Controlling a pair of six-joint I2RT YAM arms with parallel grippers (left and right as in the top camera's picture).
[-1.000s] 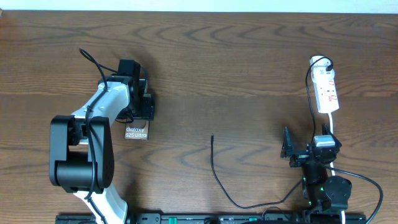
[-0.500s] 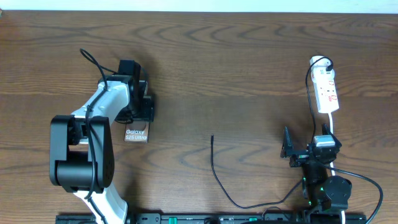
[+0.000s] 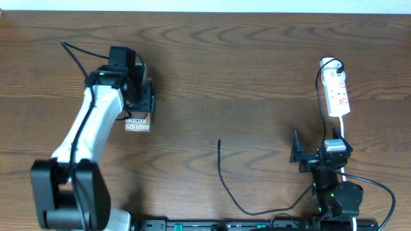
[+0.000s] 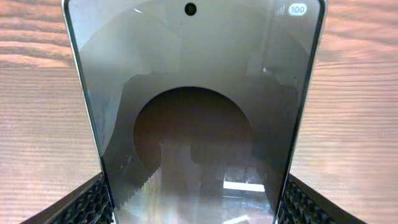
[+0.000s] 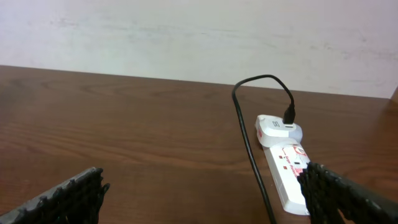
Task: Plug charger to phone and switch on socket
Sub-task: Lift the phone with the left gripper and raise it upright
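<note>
The phone (image 3: pixel 137 124) is held up above the left of the table, and its glossy dark face (image 4: pixel 193 93) fills the left wrist view. My left gripper (image 3: pixel 138 108) (image 4: pixel 193 208) is shut around its middle, one pad pressed against each long edge. The charger (image 3: pixel 221 176) lies loose mid-table, its plug tip (image 3: pixel 219 142) pointing away from me. The white socket (image 3: pixel 337 93) (image 5: pixel 289 180) sits at the right, with the white plug and black cable (image 5: pixel 249 149) at its far end. My right gripper (image 3: pixel 319 154) (image 5: pixel 205 205) hangs open near the front right, short of the socket, holding nothing.
The charger cable loops along the table's front edge (image 3: pixel 270 210) toward the right arm's base (image 3: pixel 334 196). Bare wooden table (image 3: pixel 244 77) lies between the phone and the socket. A pale wall (image 5: pixel 186 31) stands behind the table.
The left arm has stretched further out and swung left, carrying the phone slightly up and to the left. The right arm, charger and socket have not moved.
</note>
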